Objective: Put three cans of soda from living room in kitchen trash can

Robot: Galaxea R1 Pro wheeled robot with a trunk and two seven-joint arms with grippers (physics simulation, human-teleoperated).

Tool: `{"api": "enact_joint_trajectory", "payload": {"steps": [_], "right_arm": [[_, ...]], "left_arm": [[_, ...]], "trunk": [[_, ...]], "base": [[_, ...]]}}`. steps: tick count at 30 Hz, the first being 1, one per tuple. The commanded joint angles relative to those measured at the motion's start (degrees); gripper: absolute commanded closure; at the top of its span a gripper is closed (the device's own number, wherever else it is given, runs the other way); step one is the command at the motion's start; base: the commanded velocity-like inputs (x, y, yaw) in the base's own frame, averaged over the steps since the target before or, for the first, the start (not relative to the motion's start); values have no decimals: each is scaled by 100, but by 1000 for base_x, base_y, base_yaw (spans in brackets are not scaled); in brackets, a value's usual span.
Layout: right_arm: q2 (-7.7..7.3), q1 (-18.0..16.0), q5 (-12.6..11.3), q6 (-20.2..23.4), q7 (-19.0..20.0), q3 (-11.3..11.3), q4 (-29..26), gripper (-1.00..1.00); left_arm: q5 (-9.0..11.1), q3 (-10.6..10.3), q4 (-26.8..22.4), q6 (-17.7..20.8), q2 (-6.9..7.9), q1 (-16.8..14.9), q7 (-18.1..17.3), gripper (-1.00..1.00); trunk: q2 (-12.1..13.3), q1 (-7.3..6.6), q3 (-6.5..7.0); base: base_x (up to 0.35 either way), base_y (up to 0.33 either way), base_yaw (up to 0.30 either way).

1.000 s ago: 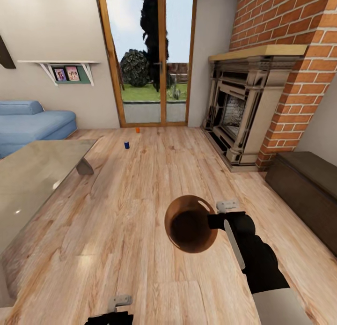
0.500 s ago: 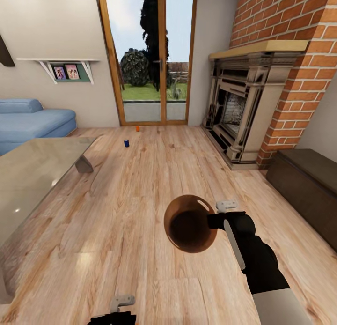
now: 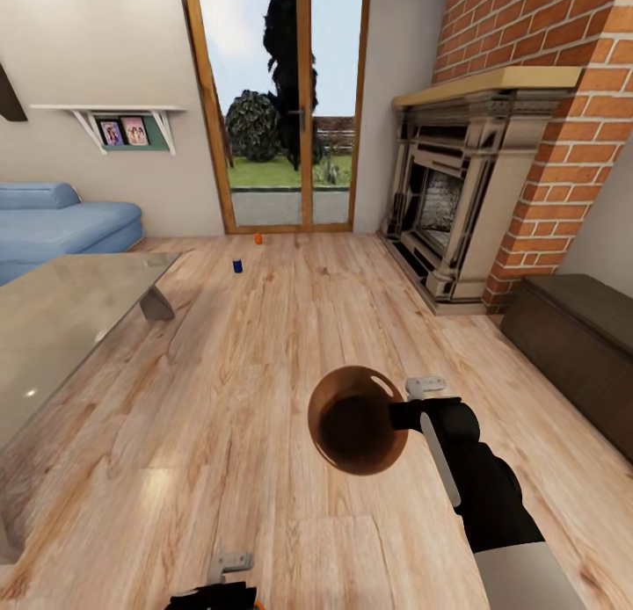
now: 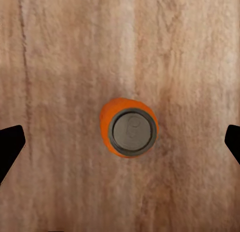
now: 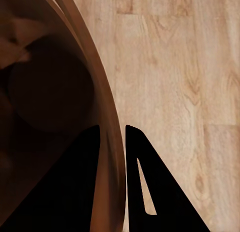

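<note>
Living room plank floor (image 3: 264, 373) sliding slowly up the view, camera sinking. Right gripper (image 5: 116, 142) pinching tash can (image 3: 356, 419) rim. Left gripper (image 4: 120, 142) spread wide over orange can (image 4: 129, 128); blue can (image 3: 237, 265) and second orange can (image 3: 258, 238) waiting near glass doors (image 3: 277, 109).

Your right arm (image 3: 479, 487) is matte black, bulging at the wrist, with a pale grey stripe along it — the upper segment light grey. Fingers (image 5: 150, 192) are flat black wedges — black tips (image 3: 426, 384) too.

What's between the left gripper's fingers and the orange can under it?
Nothing: in the left wrist view the orange can stands upright on bare plank floor, centred between the open left gripper fingers, with only floor on either side.
</note>
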Motion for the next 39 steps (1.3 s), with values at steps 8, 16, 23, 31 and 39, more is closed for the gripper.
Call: {"api": "enact_joint_trajectory", "payload": {"steps": [8,16,23,31,39], "right_arm": [[1,-2,-71,0,22,1,-5,100],[1,-2,-72,0,23,1,-5,100],[1,-2,-71,0,23,1,-5,100],[1,-2,-66,0,16,1,-5,100],[1,-2,-66,0,16,1,-5,100]], "left_arm": [[-17,0,6,-206,0,0,3,-100],[-18,-8,6,-236,-8,0,1,-100],[-22,-9,6,-293,-37,0,2,-100],[-26,-9,6,-388,-77,0,2,-100],[-26,-9,6,-397,-94,0,2,-100]], "trunk": [[-323,176,-143],[-644,351,-287],[-924,505,-412],[-1245,681,-556],[-1566,857,-700]], "base": [[0,0,0],[0,0,0],[0,0,0],[0,0,0],[0,0,0]]}}
